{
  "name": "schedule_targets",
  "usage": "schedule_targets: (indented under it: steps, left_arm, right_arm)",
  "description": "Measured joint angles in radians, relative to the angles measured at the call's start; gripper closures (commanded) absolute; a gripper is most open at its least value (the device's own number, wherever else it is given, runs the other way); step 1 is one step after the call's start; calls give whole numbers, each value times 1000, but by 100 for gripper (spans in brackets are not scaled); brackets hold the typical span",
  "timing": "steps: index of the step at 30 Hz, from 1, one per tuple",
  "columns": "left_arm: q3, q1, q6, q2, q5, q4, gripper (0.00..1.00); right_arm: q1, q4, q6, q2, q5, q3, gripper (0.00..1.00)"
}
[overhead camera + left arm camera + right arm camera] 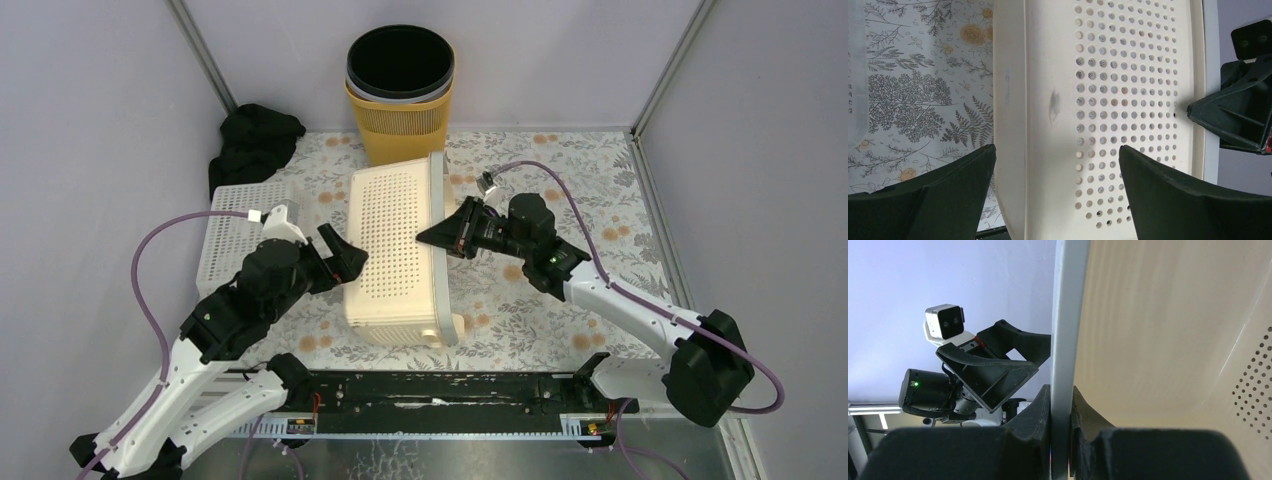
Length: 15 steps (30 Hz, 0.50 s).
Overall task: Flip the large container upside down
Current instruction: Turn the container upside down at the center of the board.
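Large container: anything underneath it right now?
The floral table cover and two baskets show around the large container; its perforated side blocks the overhead view, hiding whatever lies beneath.

Everything was filmed from above-behind; wrist cams were held close on the cream perforated container (395, 250), shared by all three.

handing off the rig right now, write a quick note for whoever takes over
Left gripper: open, beside the container's holed base, gripping nothing.
Right gripper: shut on the container's rim.
Container: mid-table, tipped up on its side, opening facing right.
Done: lifted onto its side, about half the turn.
To do: tip it on over until the rim lies down on the table, then release.
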Motion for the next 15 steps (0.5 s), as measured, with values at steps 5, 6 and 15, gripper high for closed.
schedule_targets:
  steps: [5, 6, 15]
  left_arm:
    - [0, 0, 0, 17, 0, 0, 0]
    - [0, 0, 0, 20, 0, 0, 0]
    - [0, 0, 0, 52, 0, 2, 0]
  right_arm:
    - [-2, 15, -1, -32, 6, -43, 74]
    - [-2, 11, -6, -37, 7, -50, 72]
    - [-6, -105, -135, -61, 40, -55, 38]
